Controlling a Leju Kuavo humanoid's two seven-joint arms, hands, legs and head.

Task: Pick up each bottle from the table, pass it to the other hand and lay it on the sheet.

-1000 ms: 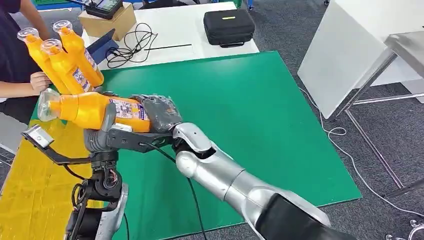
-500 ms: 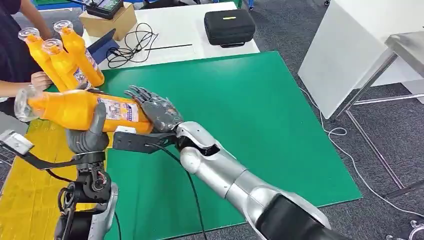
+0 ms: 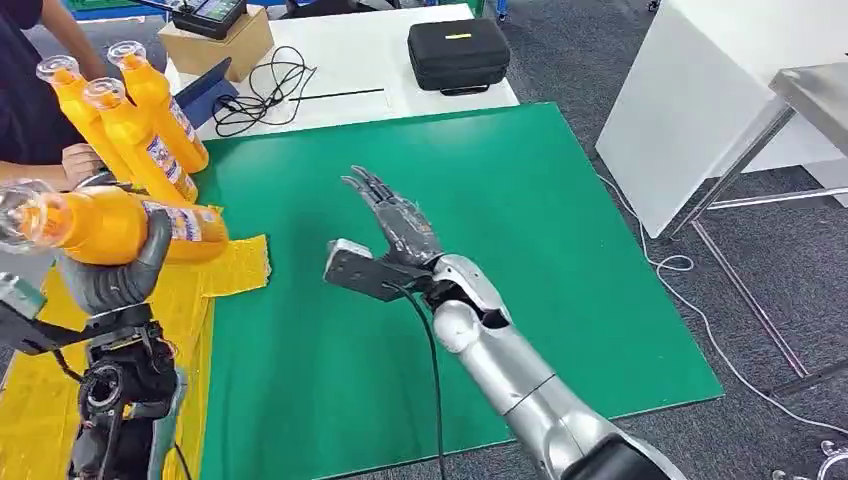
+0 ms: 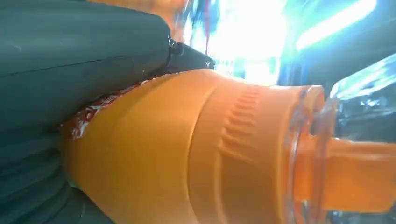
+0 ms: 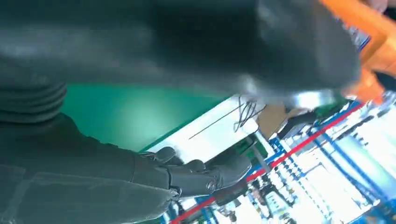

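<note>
The orange bottle (image 3: 120, 225) lies sideways in the left hand (image 3: 115, 275), grasped round its body, its clear cap (image 3: 20, 205) pointing past the left edge of the green table (image 3: 560, 250); it hangs above the yellow sheet (image 3: 235, 265) at that edge. The right hand (image 3: 395, 220) holds nothing, fingers spread above the table's middle. Three more orange bottles (image 3: 130, 115) stand tilted together at the far left corner, a person's hand (image 3: 80, 160) beside them.
</note>
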